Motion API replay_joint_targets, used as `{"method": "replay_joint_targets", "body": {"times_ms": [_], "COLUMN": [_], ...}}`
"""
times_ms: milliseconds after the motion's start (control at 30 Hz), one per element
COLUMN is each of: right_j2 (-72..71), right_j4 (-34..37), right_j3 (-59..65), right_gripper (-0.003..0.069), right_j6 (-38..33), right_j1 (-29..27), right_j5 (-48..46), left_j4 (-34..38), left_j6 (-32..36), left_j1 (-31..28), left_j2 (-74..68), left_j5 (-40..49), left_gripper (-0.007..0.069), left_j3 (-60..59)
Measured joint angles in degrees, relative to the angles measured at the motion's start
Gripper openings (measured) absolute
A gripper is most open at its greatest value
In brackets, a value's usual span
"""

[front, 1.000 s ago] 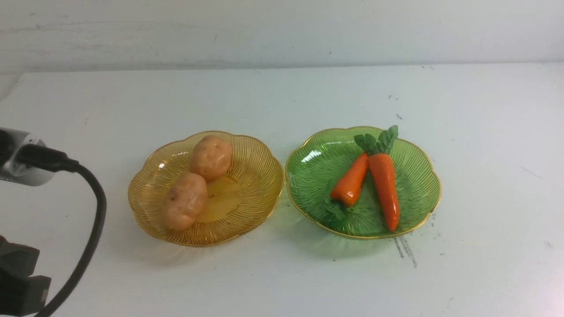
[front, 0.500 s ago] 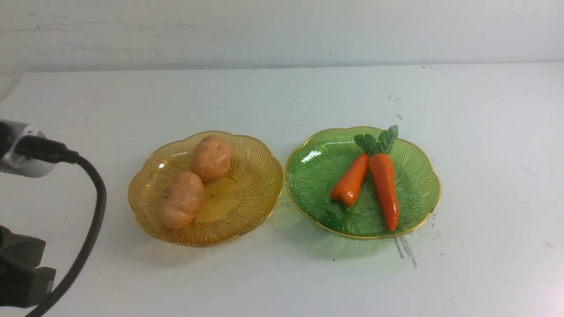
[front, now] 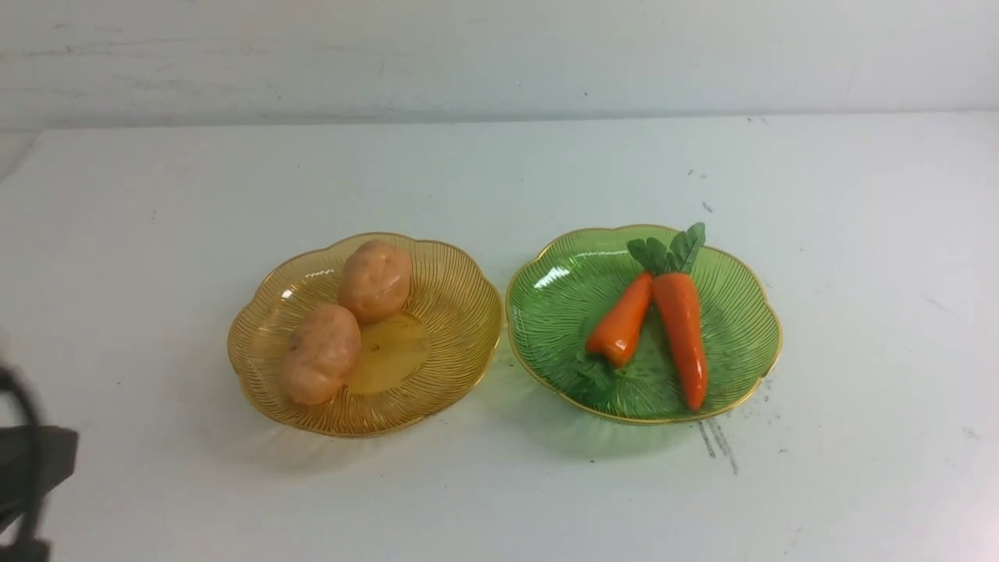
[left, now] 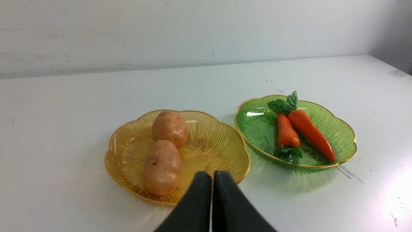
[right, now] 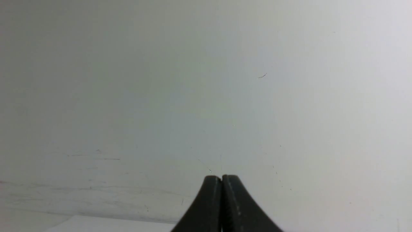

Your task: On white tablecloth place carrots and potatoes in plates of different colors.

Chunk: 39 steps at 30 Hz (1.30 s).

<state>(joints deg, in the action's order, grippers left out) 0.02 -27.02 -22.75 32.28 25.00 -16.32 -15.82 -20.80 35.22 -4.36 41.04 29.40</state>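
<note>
Two tan potatoes (front: pixel 375 279) (front: pixel 321 353) lie in the amber-yellow plate (front: pixel 460 312) left of centre on the white tablecloth (front: pixel 499 172). Two orange carrots, one short (front: pixel 622 320) and one longer (front: pixel 682 332), lie in the green plate (front: pixel 741 312) beside it. The left wrist view shows the potatoes (left: pixel 169 128) (left: pixel 162 167), the amber plate (left: pixel 222 141), the carrots (left: pixel 286 131) (left: pixel 310 129) and the green plate (left: pixel 341 132). My left gripper (left: pixel 212 174) is shut and empty, short of the amber plate's near rim. My right gripper (right: pixel 221 177) is shut and empty, facing a bare wall.
A dark blurred part of my left arm (front: pixel 31 468) sits at the front view's left edge. Dark pen streaks (front: pixel 718 441) mark the cloth just in front of the green plate. A white wall (front: pixel 499 55) rises behind the table.
My left arm has drawn back toward the lower left; its silver wrist has left the front view, but part of the black cable still shows. The plates, potatoes and carrots have not moved.
</note>
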Motion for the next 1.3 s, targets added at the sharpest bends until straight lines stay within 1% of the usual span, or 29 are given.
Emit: {"method": "replay_joint_targets", "body": {"times_ms": [33,100,200,233,267,333,367,400,533,600,833,1300], "right_j2": [0.0,0.0,0.0,0.0,0.0,0.0,0.0,0.0,0.0,0.0,0.0,0.0], "right_j4": [0.0,0.0,0.0,0.0,0.0,0.0,0.0,0.0,0.0,0.0,0.0,0.0], "right_j3": [0.0,0.0,0.0,0.0,0.0,0.0,0.0,0.0,0.0,0.0,0.0,0.0], "right_gripper": [-0.0015,-0.0015,-0.0015,-0.0015,-0.0015,-0.0015,-0.0015,-0.0015,-0.0015,-0.0015,-0.0015,-0.0015], "right_j6": [0.0,0.0,0.0,0.0,0.0,0.0,0.0,0.0,0.0,0.0,0.0,0.0], "right_j1": [0.0,0.0,0.0,0.0,0.0,0.0,0.0,0.0,0.0,0.0,0.0,0.0], "right_j5": [0.0,0.0,0.0,0.0,0.0,0.0,0.0,0.1,0.0,0.0,0.0,0.0], "left_j4": [0.7,4.6,9.9,12.0,13.5,17.4,20.2,20.9,23.3,23.3,21.0,20.3], "left_j6": [1.8,8.7,15.5,18.9,20.2,24.9,27.9,29.0,31.5,32.0,32.2,32.2], "left_j1": [-0.7,-4.1,-9.0,-11.0,-12.6,-16.8,-20.4,-21.4,-28.4,-30.1,-31.1,-31.1], "left_j2": [0.5,1.7,3.2,3.8,4.2,4.9,5.0,5.1,5.1,5.1,5.2,5.2], "left_j5": [-1.9,-7.7,-12.5,-14.9,-15.9,-19.7,-22.5,-23.6,-26.5,-26.3,-19.9,-19.8], "left_gripper": [-0.0004,-0.0004,-0.0004,-0.0004,-0.0004,-0.0004,-0.0004,-0.0004,-0.0004,-0.0004,-0.0004,-0.0004], "left_j3": [-1.4,-6.2,-10.9,-13.3,-14.3,-18.2,-21.3,-22.6,-28.9,-30.7,-31.0,-31.0]}}
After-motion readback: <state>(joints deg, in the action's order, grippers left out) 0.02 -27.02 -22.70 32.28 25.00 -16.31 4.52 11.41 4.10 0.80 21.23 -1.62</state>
